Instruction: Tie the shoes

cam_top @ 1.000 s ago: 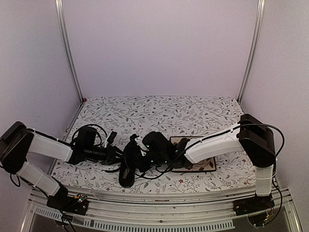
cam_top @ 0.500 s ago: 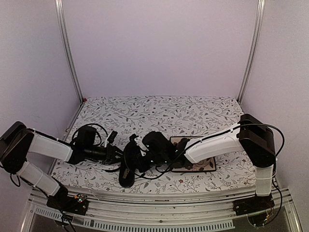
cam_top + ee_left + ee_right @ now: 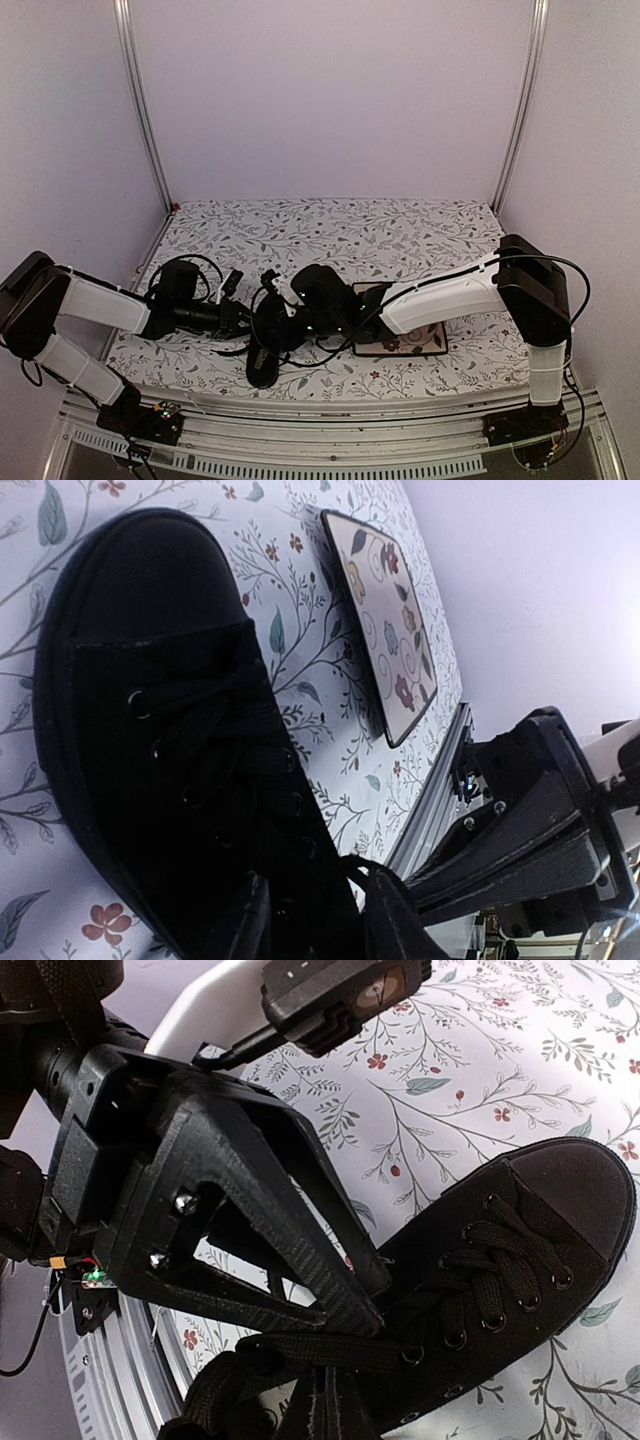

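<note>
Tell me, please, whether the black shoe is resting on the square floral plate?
No, in the left wrist view the shoe lies on the patterned tablecloth, with cloth showing between it and the plate.

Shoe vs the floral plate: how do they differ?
Colour: the shoe is all black, while the plate is pale with coloured flowers and a dark rim. Shape: the shoe is bulky, with a rounded toe and laces, while the plate is flat and square-cornered. Both lie on the patterned table cover, apart from each other.
</note>
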